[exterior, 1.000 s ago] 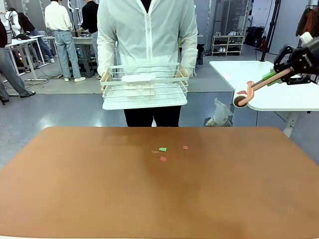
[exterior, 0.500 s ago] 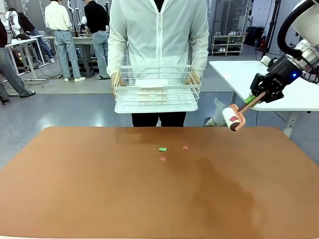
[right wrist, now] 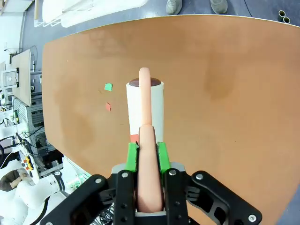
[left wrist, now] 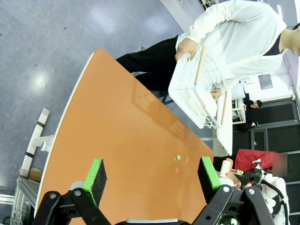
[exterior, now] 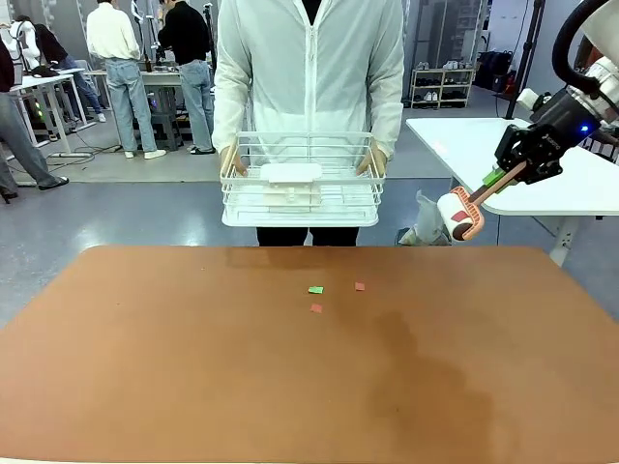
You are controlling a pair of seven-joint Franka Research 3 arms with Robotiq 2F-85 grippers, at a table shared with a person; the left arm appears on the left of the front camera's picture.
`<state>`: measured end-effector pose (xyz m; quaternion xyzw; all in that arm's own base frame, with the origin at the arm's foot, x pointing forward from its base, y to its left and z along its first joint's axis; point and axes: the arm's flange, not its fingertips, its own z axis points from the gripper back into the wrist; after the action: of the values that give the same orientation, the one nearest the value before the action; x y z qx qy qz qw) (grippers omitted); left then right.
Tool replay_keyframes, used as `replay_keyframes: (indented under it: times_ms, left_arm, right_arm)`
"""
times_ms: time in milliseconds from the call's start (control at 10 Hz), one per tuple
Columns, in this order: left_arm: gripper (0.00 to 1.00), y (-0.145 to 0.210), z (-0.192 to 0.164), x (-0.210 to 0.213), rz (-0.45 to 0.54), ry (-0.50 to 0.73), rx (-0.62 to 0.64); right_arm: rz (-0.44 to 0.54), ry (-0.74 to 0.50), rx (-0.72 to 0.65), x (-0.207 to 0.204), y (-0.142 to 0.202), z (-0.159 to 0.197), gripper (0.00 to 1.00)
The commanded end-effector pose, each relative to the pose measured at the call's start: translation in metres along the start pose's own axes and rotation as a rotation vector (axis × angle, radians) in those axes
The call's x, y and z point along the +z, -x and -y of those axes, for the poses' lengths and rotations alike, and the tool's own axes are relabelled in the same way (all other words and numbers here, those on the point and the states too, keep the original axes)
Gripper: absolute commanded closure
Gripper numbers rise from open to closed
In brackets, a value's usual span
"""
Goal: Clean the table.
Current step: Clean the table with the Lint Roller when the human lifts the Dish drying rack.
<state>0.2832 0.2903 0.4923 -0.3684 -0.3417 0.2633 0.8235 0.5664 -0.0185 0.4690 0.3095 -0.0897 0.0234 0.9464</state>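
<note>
The right pincer (exterior: pixel 498 178), clenched on a lint roller (exterior: pixel 455 215), had swung in toward paper scraps (exterior: pixel 316 289) still littering the tabletop (exterior: pixel 174 367); the left pincer (left wrist: pixel 152 172) hung released.

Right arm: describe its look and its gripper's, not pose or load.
The right arm is white, with a thick black cable looping above it and a small blue light on its black wrist. Its gripper is black, with bolted linkage fingers and green pads.
</note>
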Motion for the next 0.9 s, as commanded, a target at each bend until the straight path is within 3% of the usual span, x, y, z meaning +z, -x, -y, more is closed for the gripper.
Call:
replay_keyframes:
  times_ms: [0,300,800]
  left_arm:
    - [0.00,-0.002,-0.003,0.001,0.004,0.029,-0.019]
    - [0.00,-0.002,-0.003,0.001,0.004,0.029,-0.019]
    - [0.00,-0.002,-0.003,0.001,0.004,0.029,-0.019]
  right_arm:
    - [0.001,0.000,0.000,0.000,0.000,0.000,0.79]
    - [-0.066,-0.046,-0.023,-0.070,-0.007,-0.015,0.79]
    - [-0.067,-0.076,-0.054,-0.169,-0.005,0.011,0.79]
